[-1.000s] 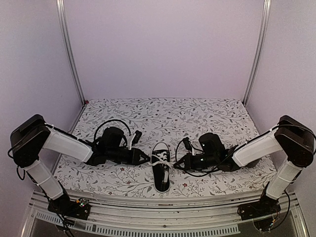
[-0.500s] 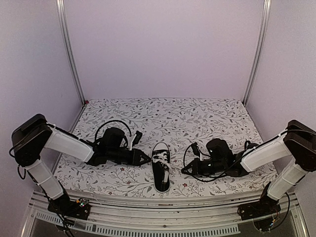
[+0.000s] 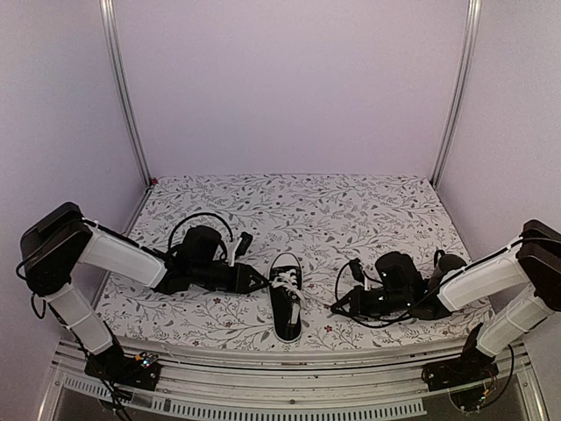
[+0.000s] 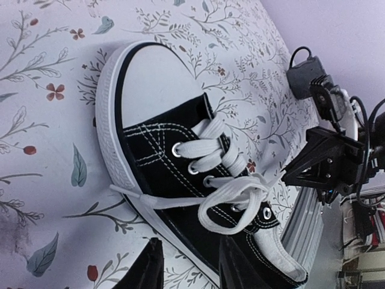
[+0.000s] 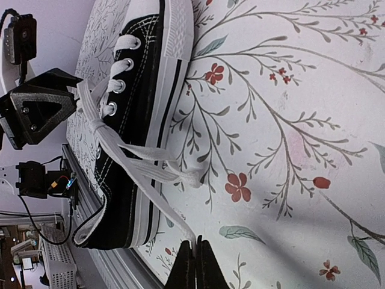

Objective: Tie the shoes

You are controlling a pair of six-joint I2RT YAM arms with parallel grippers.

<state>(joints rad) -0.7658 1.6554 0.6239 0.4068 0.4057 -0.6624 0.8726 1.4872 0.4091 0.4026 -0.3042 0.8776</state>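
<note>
One black sneaker (image 3: 286, 303) lies at the middle of the table's (image 3: 307, 202) near edge, toe toward the far edge. The right gripper (image 3: 337, 307) pinches its white lace (image 5: 144, 171); the left gripper (image 3: 262, 282) stands spread just beside it.

Black canvas sneaker (image 3: 286, 307), white laces (image 4: 210, 129), white sole and toe cap, white stitching. Tablecloth (image 3: 298, 206) is white with grey leafy vines and tiny red flowers. Walls (image 3: 289, 88) are pale lilac.
</note>
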